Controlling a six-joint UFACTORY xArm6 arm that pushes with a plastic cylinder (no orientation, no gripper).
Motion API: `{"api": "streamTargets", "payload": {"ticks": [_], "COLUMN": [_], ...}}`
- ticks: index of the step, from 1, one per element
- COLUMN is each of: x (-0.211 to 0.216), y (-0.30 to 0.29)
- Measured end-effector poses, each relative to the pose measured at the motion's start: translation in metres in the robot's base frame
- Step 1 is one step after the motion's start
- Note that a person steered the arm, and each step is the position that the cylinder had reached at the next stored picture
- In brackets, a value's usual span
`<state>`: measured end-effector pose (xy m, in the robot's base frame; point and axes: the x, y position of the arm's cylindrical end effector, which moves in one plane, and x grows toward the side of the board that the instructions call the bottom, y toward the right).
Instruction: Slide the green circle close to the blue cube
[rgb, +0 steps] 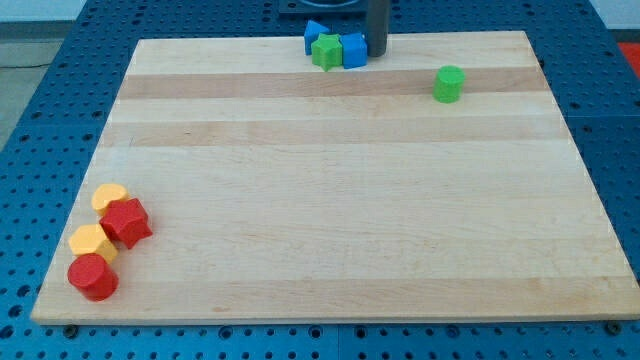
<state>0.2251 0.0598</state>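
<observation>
My tip, a bare dark rod holding nothing, stands just right of the blue cube at the wooden board's top edge. The green circle lies apart, rightward and lower.
</observation>
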Motion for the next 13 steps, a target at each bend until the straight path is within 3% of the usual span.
{"api": "streamTargets", "payload": {"ticks": [1,4,5,6,7,9,13], "x": [0.002,0.11,0.126,0.121,0.1,0.061,0.053], "y": [0.006,0.023,0.058,0.11,0.121,0.088,0.043]}}
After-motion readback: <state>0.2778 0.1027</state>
